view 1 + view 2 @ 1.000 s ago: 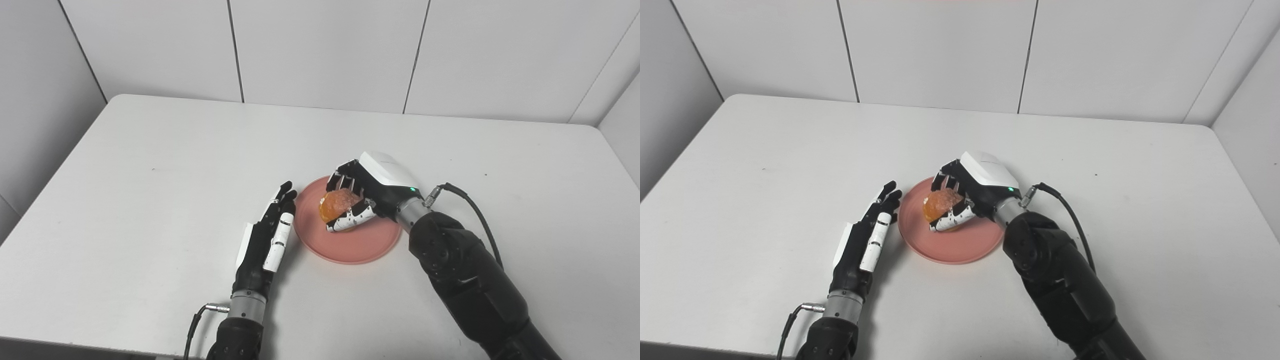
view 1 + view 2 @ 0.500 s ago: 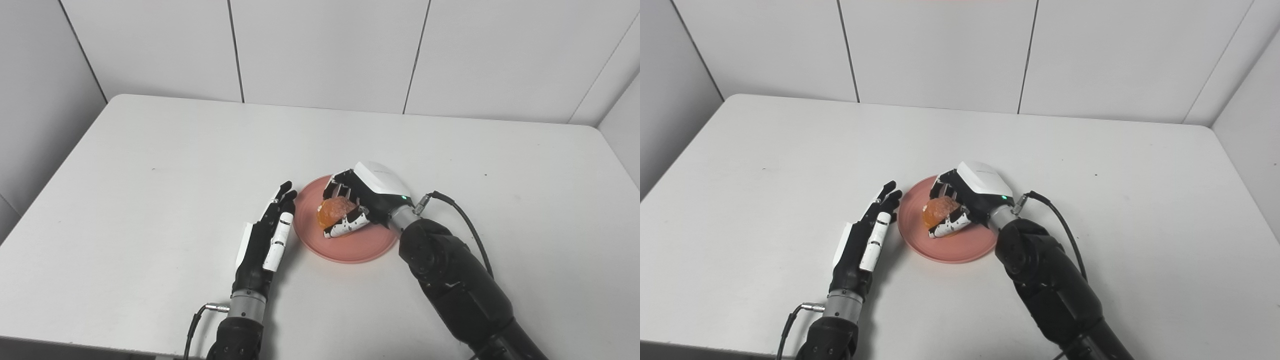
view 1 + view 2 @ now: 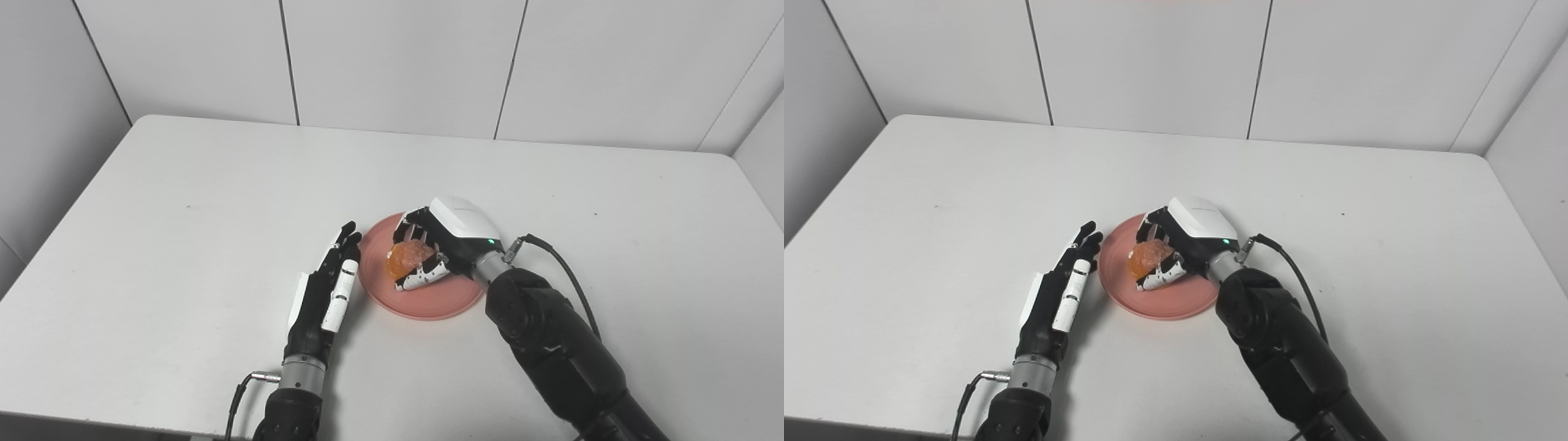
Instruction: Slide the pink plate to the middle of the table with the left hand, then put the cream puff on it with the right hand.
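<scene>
Nearest the camera, both forearms enter from the bottom edge and are cut off there; the right elbow runs out of the picture entirely. A cable (image 3: 236, 398) loops from the left wrist and another cable (image 3: 566, 272) arcs from the right wrist, the left one running off the bottom edge, the right one lost behind its arm.

The left hand (image 3: 321, 294) lies low over the white table (image 3: 184, 245), fingers straight, close side by side and holding nothing. Its fingertips (image 3: 350, 233) reach just beside the left rim of the pink plate (image 3: 429, 303); whether they touch the rim cannot be told from either view.

The pink plate sits on the table roughly midway between the left and right edges, in the nearer half. Its right portion is hidden behind the right arm and wrist.

The right hand (image 3: 1176, 248) is over the plate, curled around the cream puff (image 3: 1145, 256), an orange-glazed lump. The thumb crosses the puff's near side and the fingers hook over its far side, so only its left face shows. The underside of the puff is hidden; it appears to rest on the plate, though contact is not clear.

Beyond, the table's far edge meets a grey panelled wall (image 3: 398, 61).
</scene>
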Robot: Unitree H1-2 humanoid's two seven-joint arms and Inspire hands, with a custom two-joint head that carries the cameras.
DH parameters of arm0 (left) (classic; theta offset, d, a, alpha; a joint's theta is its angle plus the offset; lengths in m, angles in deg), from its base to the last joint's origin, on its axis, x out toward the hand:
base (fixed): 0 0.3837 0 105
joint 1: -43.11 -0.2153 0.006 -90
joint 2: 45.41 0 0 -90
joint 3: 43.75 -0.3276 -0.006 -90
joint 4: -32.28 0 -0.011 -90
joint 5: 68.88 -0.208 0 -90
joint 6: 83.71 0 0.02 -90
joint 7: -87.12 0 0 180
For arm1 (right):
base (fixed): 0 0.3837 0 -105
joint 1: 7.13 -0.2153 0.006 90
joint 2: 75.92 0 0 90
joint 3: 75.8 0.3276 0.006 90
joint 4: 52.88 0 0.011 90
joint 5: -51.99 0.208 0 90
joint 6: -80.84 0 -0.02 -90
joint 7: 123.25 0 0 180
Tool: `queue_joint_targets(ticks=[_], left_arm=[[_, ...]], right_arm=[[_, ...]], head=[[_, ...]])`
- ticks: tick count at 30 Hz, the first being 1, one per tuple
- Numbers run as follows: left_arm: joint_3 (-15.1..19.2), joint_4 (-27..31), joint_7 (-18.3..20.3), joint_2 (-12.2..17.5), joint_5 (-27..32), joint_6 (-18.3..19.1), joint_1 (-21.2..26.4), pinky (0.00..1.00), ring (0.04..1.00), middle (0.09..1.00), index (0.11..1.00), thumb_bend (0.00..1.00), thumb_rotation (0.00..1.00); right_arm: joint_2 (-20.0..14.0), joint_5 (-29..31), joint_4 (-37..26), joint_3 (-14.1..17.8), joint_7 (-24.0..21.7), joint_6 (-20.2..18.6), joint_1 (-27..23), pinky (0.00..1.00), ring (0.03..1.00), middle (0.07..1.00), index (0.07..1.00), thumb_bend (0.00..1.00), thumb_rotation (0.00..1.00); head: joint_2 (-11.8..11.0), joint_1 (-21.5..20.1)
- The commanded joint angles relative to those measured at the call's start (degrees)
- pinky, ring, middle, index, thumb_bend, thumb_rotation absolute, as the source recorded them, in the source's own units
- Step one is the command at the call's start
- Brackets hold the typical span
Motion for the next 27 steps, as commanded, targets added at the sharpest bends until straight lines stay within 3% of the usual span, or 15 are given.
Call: queue_joint_targets(ticks=[1,3,6,12,18,23,27], left_arm=[[0.0,1.2,-0.8,-0.7,-0.1,-1.0,0.2,0.9,0.921,0.915,0.9,0.51,1.0],[0.2,0.9,-0.8,-0.8,0.2,-1.1,0.2,0.9,0.921,0.913,0.898,0.51,1.0],[0.3,0.6,-0.8,-0.8,0.4,-1.6,0.2,0.91,0.92,0.912,0.897,0.51,1.0],[0.4,0.3,-0.5,-0.4,0.8,-1.9,0.4,0.91,0.925,0.918,0.901,0.5,1.0],[0.4,0.4,-0.2,0.1,0.6,-2.1,0.5,0.91,0.927,0.921,0.904,0.51,1.0],[0.5,0.0,-0.3,0.1,0.9,-2.7,0.4,0.9,0.921,0.918,0.901,0.51,1.0],[0.5,0.1,-0.2,0.4,0.6,-2.6,0.4,0.91,0.927,0.919,0.903,0.52,1.0]], right_arm=[[-0.7,-1.5,-2.7,-0.2,-0.8,-0.4,-1.2,0.41,0.538,0.594,0.619,0.67,0.16],[-1.1,-2.1,-4.1,-0.2,-1.7,-0.4,-1.1,0.48,0.614,0.684,0.671,0.75,0.25],[-1.5,-2.3,-6.5,0.5,-3.0,-0.7,-1.0,0.48,0.639,0.742,0.727,0.79,0.3],[-2.4,-3.0,-10.9,1.5,-5.2,-0.7,-1.1,0.44,0.615,0.735,0.761,0.84,0.35],[-3.4,-4.5,-16.7,2.3,-11.9,-4.1,-2.1,0.4,0.582,0.732,0.815,0.87,0.42],[-3.9,-6.3,-21.6,3.6,-16.6,-6.3,-2.9,0.47,0.689,0.816,0.891,0.91,0.5],[-4.3,-5.2,-23.6,6.2,-15.3,-4.7,-2.4,0.57,0.777,0.866,0.919,0.91,0.58]], head=[[0.0,0.0],[0.0,0.0],[0.0,0.0],[-0.2,-0.4],[-0.3,-0.6],[-0.3,-0.9],[-0.3,-1.3]])
